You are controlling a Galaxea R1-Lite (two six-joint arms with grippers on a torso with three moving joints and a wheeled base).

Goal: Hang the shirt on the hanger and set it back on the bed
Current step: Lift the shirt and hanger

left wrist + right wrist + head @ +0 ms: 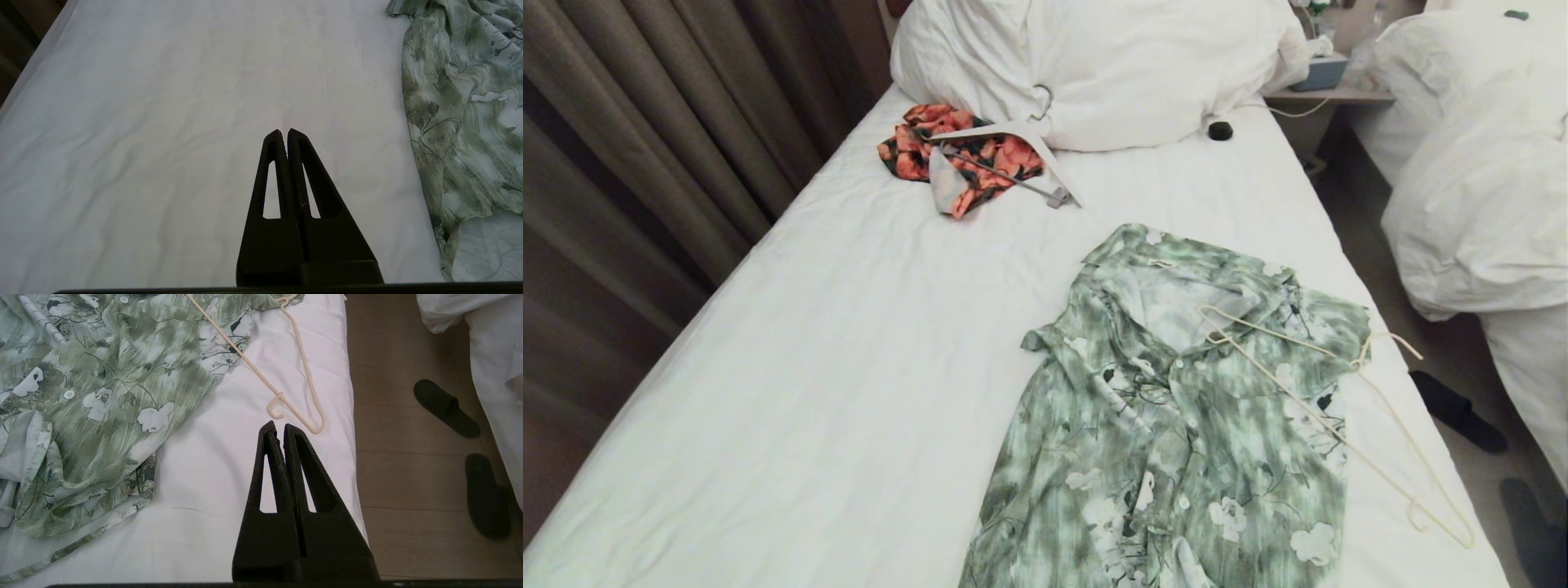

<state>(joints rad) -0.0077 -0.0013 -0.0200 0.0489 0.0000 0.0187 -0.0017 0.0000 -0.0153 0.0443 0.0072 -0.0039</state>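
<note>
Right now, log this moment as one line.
shirt flat on bed | hanger lying partly on shirt | left gripper shut, empty | right gripper shut, empty

White-sheeted bed, green floral shirt spread flat near its right edge, cream hanger lying half on the shirt, orange garment with white hanger and pillows at the head
</note>
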